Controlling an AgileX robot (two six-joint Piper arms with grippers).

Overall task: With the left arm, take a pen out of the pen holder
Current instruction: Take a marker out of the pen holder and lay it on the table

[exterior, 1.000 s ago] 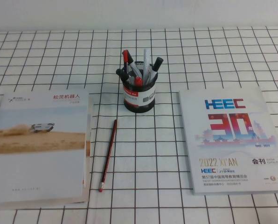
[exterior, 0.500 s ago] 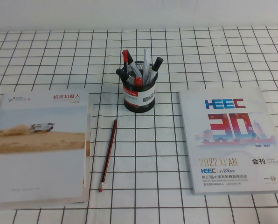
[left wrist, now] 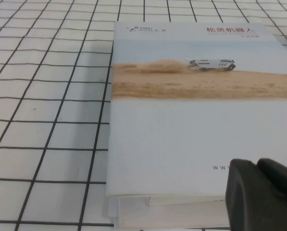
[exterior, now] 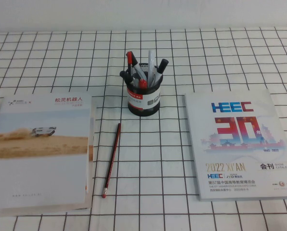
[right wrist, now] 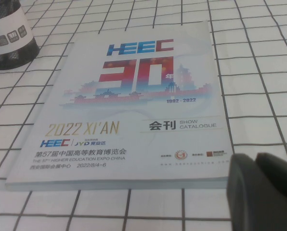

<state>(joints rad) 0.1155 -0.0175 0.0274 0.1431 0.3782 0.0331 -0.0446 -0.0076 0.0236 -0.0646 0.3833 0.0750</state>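
Observation:
A black mesh pen holder [exterior: 143, 98] with a white label stands mid-table and holds several pens [exterior: 142, 72] with red, black and grey caps. A red pencil [exterior: 112, 159] lies flat on the cloth in front of it. Neither arm shows in the high view. My left gripper [left wrist: 256, 164] hovers low over the near edge of the desert-photo booklet [left wrist: 182, 130], its fingers pressed together on nothing. My right gripper [right wrist: 255, 157] sits just off the near corner of the HEEC catalogue [right wrist: 134, 110], also shut and empty. The pen holder [right wrist: 8, 38] shows at the corner of the right wrist view.
The desert-photo booklet [exterior: 42, 154] lies at the left, the HEEC catalogue [exterior: 240, 144] at the right. A white cloth with a black grid [exterior: 153, 192] covers the table. A pale wall runs along the far edge.

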